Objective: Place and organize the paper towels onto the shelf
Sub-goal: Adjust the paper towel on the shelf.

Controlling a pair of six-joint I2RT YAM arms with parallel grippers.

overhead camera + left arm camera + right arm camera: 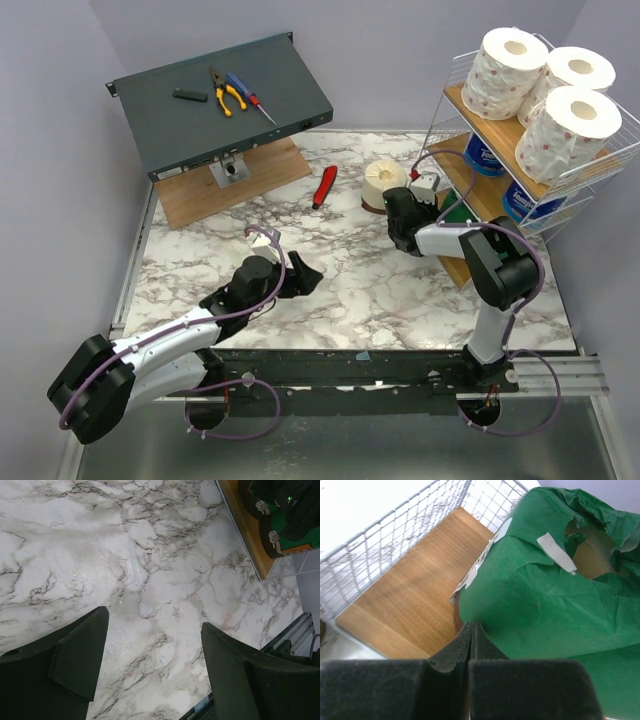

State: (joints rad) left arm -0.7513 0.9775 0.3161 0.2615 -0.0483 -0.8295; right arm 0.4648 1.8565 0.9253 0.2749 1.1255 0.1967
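The white wire shelf point(560, 190) stands at the right. Three white pink-specked rolls point(545, 95) lie on its top tier and two blue-wrapped rolls point(487, 155) on the middle one. A plain cream roll point(385, 180) stands on the table beside the shelf. In the right wrist view a green-wrapped roll point(545, 595) lies on the bottom wooden tier point(410, 590). My right gripper point(471, 625) is shut, its tips against that roll's lower side; from the top it sits at the shelf's bottom tier point(436, 205). My left gripper point(300, 278) is open and empty over the marble point(154, 619).
A dark grey metal box point(170, 100) with pliers point(228, 95) and a screwdriver sits at the back left on a wooden board point(190, 195). A red-handled tool point(325, 185) lies left of the cream roll. Wire mesh point(380, 545) walls the bottom tier.
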